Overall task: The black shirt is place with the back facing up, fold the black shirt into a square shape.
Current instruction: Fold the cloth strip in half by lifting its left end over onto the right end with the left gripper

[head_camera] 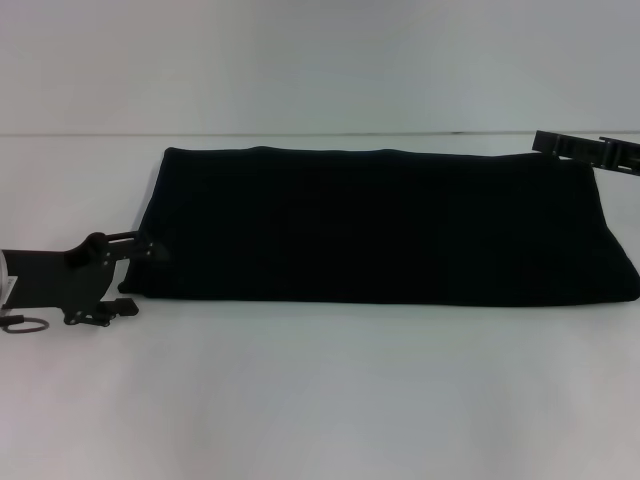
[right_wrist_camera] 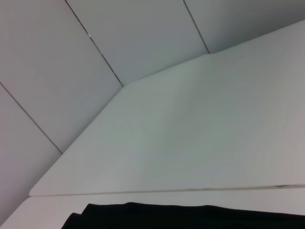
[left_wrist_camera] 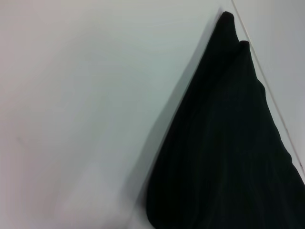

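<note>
The black shirt [head_camera: 385, 225] lies flat on the white table [head_camera: 320, 390] as a long, wide rectangle, with no lettering showing. My left gripper [head_camera: 140, 278] is open at the shirt's left end, its upper finger [head_camera: 140, 246] touching the cloth's edge. In the left wrist view, a folded corner of the shirt [left_wrist_camera: 228, 143] shows. My right gripper [head_camera: 588, 150] hovers at the shirt's far right corner. The right wrist view catches only a strip of the shirt's edge [right_wrist_camera: 190, 217].
The table's far edge [head_camera: 90, 135] meets a pale panelled wall [right_wrist_camera: 95, 33]. A seam between two table tops [right_wrist_camera: 157, 192] runs near the shirt's far edge. Bare white surface lies in front of the shirt.
</note>
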